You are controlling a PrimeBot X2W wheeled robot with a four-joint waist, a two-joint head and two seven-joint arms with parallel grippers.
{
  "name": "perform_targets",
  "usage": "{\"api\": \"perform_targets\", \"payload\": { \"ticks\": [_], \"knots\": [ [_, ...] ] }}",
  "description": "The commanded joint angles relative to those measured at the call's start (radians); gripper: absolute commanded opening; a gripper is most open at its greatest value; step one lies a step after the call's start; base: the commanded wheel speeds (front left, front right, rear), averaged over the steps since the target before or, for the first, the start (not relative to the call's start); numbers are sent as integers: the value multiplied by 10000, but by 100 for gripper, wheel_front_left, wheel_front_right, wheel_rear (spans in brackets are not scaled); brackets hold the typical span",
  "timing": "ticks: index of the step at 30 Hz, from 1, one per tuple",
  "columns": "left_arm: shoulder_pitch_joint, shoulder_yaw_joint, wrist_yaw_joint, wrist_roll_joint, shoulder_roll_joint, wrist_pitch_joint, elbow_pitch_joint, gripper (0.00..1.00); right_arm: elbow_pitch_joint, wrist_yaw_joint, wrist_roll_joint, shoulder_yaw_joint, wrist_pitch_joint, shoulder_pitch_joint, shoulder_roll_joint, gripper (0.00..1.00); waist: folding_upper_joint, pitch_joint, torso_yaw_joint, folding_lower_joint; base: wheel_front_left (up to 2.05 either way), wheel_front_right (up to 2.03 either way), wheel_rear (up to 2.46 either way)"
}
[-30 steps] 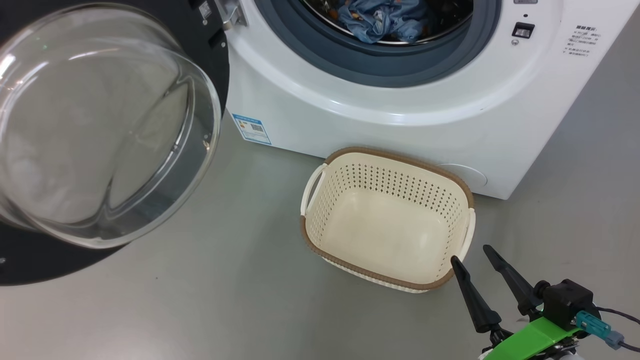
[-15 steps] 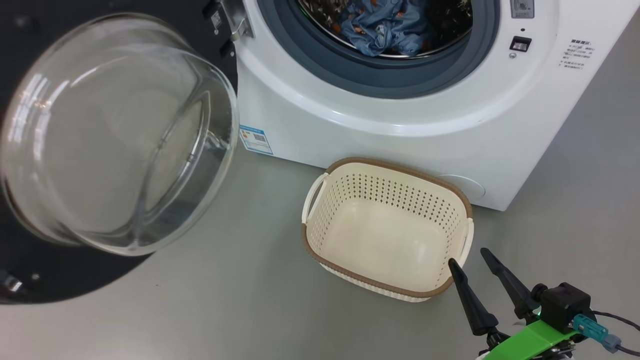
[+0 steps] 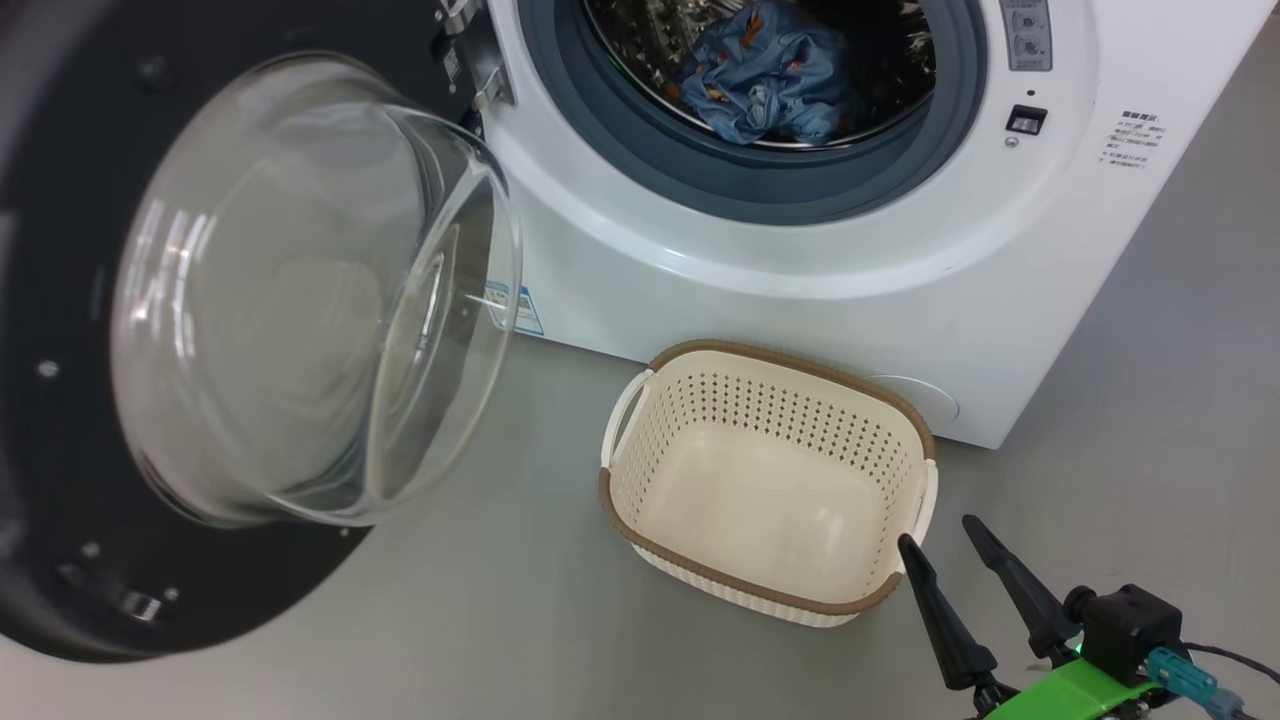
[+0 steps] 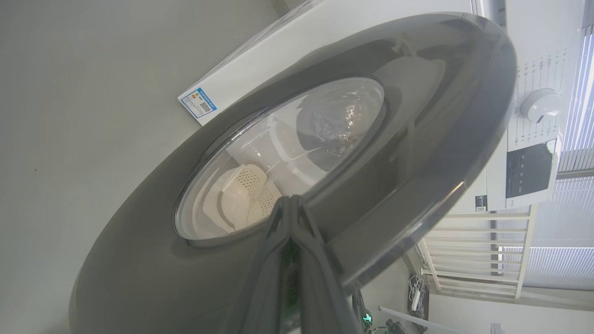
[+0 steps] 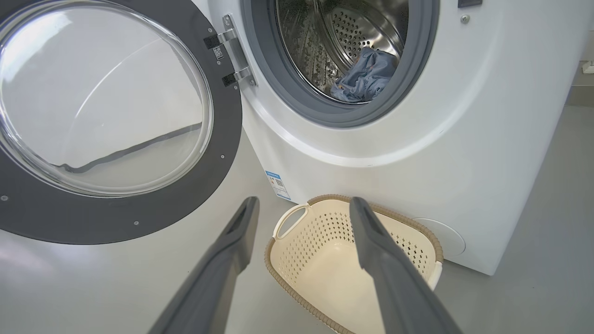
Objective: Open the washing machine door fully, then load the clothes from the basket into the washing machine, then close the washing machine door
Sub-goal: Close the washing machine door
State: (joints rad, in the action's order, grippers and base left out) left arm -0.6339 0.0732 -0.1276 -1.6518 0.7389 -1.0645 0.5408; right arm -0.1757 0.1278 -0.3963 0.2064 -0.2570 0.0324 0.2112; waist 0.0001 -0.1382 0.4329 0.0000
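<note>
Down on the smooth grey floor [image 3: 480, 620], just in front of the washing machine [image 3: 800, 260], sits the basket [image 3: 752, 585]. It is cream plastic and rounded-rectangular, with perforated walls, a brown woven-look rim and a loop handle at each side. Its bare cream bottom shows.

I read the clothes [image 3: 765, 75] as a crumpled light-blue heap with orange specks, lying low in the drum [image 5: 362, 28]. The drum is steel, shiny and punched with holes. A matte grey gasket [image 3: 620, 150] rings the mouth.

The door [image 3: 60, 470] hangs open on the left side of the opening, on a metal hinge [image 3: 478, 75]. It has a wide glossy black rim, and the clear glass window [image 3: 300, 300] bulges like a bowl toward the camera. The bowl's edge overlaps a small blue label sticker [image 3: 527, 312] on the white front panel.

The right gripper [image 3: 937, 530] hovers low by the basket's near right corner. Its two long dark tapered fingers are spread apart and hold nothing.

The left gripper [image 4: 288, 204] is behind the door, at its outer face. Its fingers are pressed together, with the tips just under the window's edge. I cannot tell whether they touch the rim. Through the glass the basket shows warped.
</note>
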Motion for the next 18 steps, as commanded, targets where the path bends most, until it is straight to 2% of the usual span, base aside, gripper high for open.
{"api": "perform_targets", "payload": {
  "ticks": [1,11,18],
  "knots": [
    [15,290,-31,-120,501,-334,-560,0,273,29,54,128,-48,-56,-9,100,-1,45,-24,0,0,0,0],
    [676,201,-31,-461,-235,-1394,-2964,0,348,29,55,-201,-48,-279,-45,100,-1,245,-215,0,0,0,0],
    [904,-154,-31,-536,-978,-1971,-4308,0,381,29,20,-252,-48,-453,-242,100,-1,589,-794,0,0,0,0]
  ]
}}
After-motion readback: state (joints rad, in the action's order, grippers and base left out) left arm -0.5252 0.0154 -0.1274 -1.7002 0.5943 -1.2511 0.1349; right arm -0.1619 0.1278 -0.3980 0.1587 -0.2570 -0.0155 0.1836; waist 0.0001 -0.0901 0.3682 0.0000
